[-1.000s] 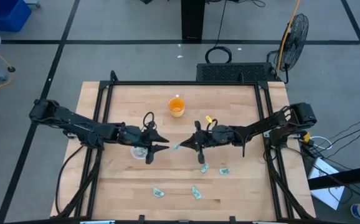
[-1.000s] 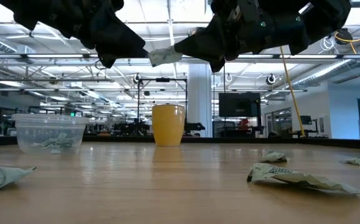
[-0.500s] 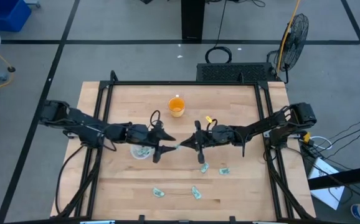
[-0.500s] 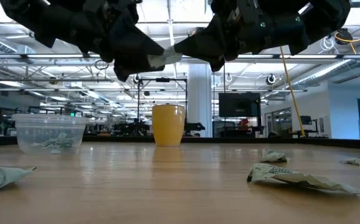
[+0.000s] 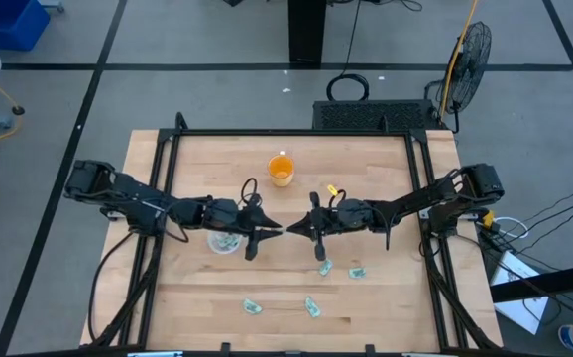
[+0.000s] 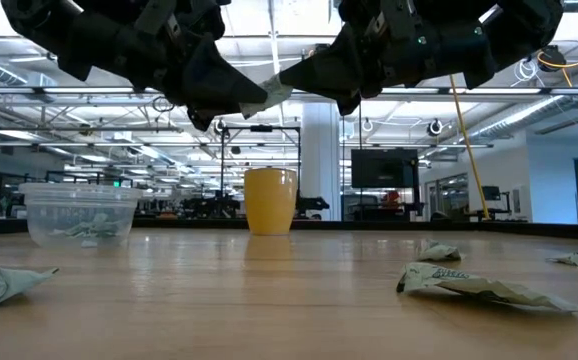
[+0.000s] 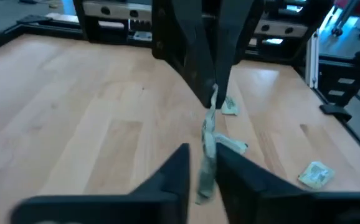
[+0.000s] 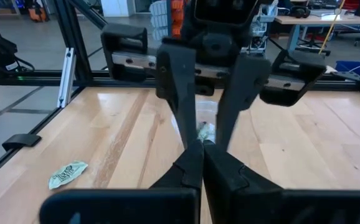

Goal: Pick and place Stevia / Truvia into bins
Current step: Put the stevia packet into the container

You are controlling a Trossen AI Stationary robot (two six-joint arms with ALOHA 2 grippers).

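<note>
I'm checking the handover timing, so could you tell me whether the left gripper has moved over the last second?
Yes. In the high view the left gripper has advanced away from the clear cup to meet the right gripper at the packet.

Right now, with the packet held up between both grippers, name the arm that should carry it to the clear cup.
Left. The packet hangs between the left gripper and the right gripper. The clear cup sits right beside the left arm, so the right arm would likely have to reach past it.
</note>
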